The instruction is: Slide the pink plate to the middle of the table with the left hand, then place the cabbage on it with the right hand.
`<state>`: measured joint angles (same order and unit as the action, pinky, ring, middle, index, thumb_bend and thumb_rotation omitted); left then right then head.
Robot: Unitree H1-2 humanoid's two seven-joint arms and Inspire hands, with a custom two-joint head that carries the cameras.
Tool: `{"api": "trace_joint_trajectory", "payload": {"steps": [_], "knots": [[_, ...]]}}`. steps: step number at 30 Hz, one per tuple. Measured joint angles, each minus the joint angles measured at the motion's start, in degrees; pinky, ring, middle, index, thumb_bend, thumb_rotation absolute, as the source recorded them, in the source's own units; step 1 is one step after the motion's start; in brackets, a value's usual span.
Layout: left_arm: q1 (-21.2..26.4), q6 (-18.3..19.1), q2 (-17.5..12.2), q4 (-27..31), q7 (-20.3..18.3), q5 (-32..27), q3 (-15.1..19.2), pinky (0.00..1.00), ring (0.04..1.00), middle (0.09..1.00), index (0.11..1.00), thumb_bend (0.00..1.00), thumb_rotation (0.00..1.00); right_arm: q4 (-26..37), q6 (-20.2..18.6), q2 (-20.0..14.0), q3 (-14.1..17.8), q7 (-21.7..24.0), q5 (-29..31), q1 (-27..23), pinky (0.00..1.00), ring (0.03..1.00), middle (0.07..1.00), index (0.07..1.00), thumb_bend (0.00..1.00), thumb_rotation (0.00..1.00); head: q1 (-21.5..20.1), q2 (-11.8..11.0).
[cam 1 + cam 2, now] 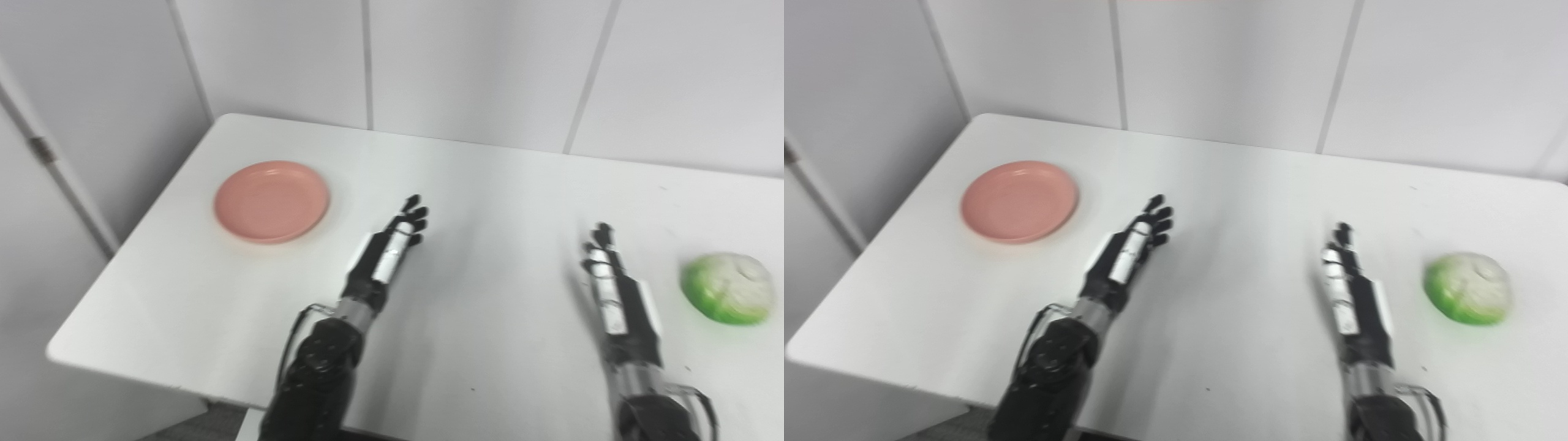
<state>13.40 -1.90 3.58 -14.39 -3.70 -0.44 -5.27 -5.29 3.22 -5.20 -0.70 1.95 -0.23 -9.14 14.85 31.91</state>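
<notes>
Pink plate (271, 201) sits toward the far-left part of the white table (490, 184), empty, nowhere near the middle yet — the slide does not look started. Cabbage (727, 288) is on the tabletop over at the right side, well apart from the plate.

Left hand (392, 245) is near the table's centre, to the right of the plate and a bit nearer the robot, not touching it. Fingers stretched forward and apart, nothing in it.

Right hand (606, 275) is just left of the cabbage, clear gap between them. Fingers extended, holding nothing.

Status as I read it: neither step is done. Left to do — left hand has to get across to the plate, make contact at the rim or top, and drag it toward the centre. Then the right hand reaches over, grasps the cabbage and sets it on the plate.

Frames are a little blurred, so fine finger pose is hard to call.
</notes>
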Motion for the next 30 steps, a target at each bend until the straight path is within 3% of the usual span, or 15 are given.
{"api": "trace_joint_trajectory", "payload": {"steps": [19,30], "knots": [[1.5,-1.4,1.0,-2.2,0.5,0.9,-0.1,0.92,0.933,0.938,0.93,0.41,1.0,-0.4,1.4,-0.1,0.2,1.1,1.9,-0.2,0.98,0.989,1.0,1.0,0.18,1.0,0.1,-0.4],[-0.2,-0.1,1.2,2.1,0.3,-0.3,0.3,0.94,0.948,0.956,0.947,0.44,1.0,-0.8,1.4,0.4,0.2,0.8,1.4,-0.7,0.95,0.972,0.996,1.0,0.16,1.0,0.9,-0.7]]}}
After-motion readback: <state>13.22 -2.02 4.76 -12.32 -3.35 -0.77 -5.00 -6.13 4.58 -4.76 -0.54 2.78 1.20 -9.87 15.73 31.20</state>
